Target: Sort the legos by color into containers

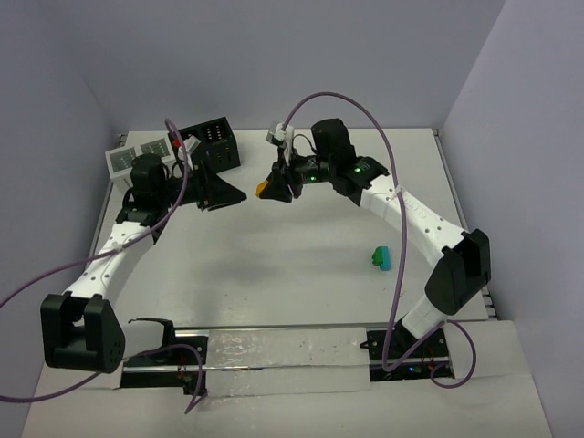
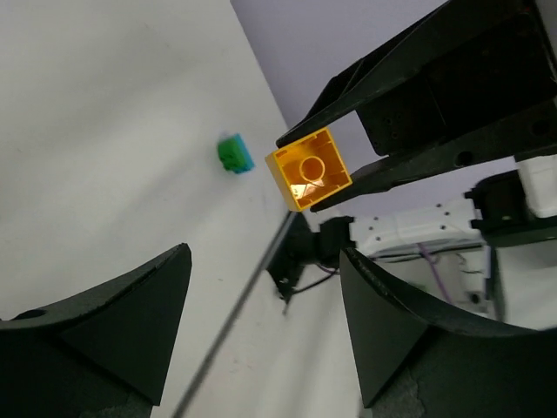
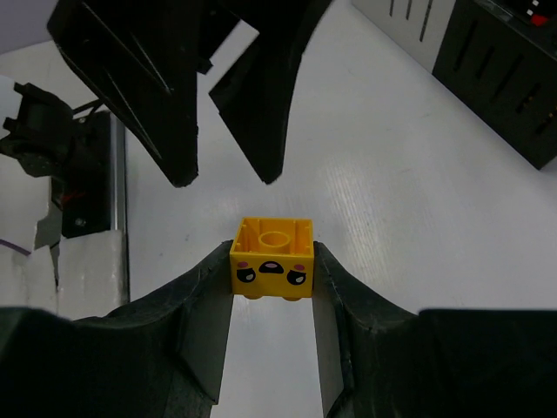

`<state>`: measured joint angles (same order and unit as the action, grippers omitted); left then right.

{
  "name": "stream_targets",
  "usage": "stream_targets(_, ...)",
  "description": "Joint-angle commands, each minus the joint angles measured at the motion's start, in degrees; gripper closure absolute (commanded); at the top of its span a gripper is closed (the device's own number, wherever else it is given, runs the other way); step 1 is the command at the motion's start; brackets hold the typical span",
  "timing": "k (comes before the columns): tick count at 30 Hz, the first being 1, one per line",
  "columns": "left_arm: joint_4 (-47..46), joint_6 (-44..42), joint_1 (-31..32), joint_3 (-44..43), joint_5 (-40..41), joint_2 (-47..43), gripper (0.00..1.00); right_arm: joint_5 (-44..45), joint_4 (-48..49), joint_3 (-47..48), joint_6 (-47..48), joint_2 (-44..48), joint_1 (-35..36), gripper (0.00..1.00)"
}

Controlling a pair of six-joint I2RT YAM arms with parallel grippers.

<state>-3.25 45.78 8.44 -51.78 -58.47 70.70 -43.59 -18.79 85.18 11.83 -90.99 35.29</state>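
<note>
My right gripper [image 1: 271,189] is shut on a yellow lego brick [image 3: 271,258] with a face printed on its side, and holds it above the table, hollow underside outward. The brick also shows in the left wrist view [image 2: 312,168] and the top view [image 1: 264,189]. My left gripper [image 1: 235,194] is open and empty, facing the brick from the left with a small gap between. A green and teal lego [image 1: 380,258] lies on the table at the right; it also shows in the left wrist view [image 2: 234,154]. The black container [image 1: 213,142] and the white container [image 1: 137,157] stand at the back left.
The right arm's purple cable [image 1: 365,114] loops over the back of the table. A metal rail [image 1: 283,351] runs along the near edge between the arm bases. The grey walls close the table at back and sides.
</note>
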Motion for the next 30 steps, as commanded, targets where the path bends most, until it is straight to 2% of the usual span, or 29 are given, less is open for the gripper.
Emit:
stream_targets(1, -14.94, 15.85, 1.52, 0.75, -6.62, 0.79, 0.2, -4.83, 2.63, 2.53, -0.96, 2.22, 0.72, 1.0)
stream_targets(8, -21.4, 22.88, 3.7, 4.78, -5.69, 0.25, 0.12, -4.69, 1.13, 2.97, 1.02, 1.95, 1.81, 1.0)
stream_targets(12, -22.94, 25.78, 3.78, 4.97, -5.78, 1.56, 0.11, -5.77, 1.05, 2.95, 1.58, 1.86, 2.19, 1.0)
stream_targets(25, -23.44, 27.4, 4.35, 3.53, -5.03, 5.01, 0.18, -3.72, -3.79, 4.68, 7.6, 1.43, 5.34, 1.0)
stream_targets(30, -22.94, 26.88, 4.69, 3.35, -5.14, 4.97, 0.26, -1.27, -5.09, 4.52, 9.84, 1.22, 6.75, 1.0)
